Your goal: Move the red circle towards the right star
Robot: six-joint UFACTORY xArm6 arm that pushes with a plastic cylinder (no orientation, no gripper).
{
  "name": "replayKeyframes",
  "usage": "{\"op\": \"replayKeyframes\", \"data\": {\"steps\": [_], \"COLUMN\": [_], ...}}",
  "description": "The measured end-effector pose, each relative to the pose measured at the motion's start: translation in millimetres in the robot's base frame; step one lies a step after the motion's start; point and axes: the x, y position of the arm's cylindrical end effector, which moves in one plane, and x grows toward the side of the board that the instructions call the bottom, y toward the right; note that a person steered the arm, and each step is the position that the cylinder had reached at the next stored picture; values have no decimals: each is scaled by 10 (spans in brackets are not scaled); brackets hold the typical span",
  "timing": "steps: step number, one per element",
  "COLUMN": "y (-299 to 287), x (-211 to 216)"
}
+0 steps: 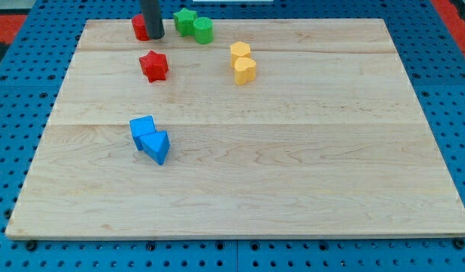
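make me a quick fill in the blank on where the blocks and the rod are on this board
1. My tip rests against the ____ circle near the view's top left.
2. The green star touches the green ____ on its right.
3. Two ____ blocks sit together right of the red star.
4. The blue cube and blue triangle lie toward the view's ____ of the red star.

Missing words: red; cylinder; yellow; bottom
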Motion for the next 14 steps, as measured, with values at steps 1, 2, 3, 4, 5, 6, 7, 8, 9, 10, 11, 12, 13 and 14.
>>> {"op": "replayKeyframes", "data": {"steps": [1,2,3,4,5,6,7,8,9,10,11,12,13,14], "y": [229,189,81,-447,-560,-625,-1036,-1285,-1192,-414,-366,-726,-623,-561], "x": [-22,-295,-321,29,334,-265,-222,146,586,648,516,103,-311,-325]}}
